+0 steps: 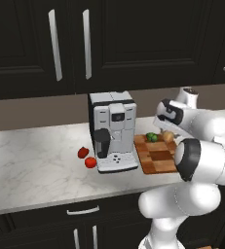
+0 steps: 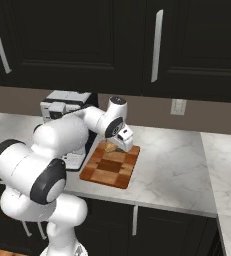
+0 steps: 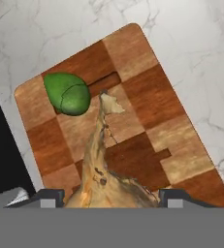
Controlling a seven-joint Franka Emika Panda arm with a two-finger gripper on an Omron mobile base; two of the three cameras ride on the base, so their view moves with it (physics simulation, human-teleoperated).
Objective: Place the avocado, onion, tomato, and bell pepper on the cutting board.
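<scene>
Two-finger gripper clamps the tan-yellow onion bulb over the patchwork wooden cutting board, near the green avocado. You lower, release next.

No text, label, brand, number or sign could be read in any of the pictures. The coffee machine near the back edge of the counter had a small dark display and some buttons on its front, but these were too small and too blurred to give any letters. The wall outlet above the counter and the cupboard doors carried no marking.
</scene>
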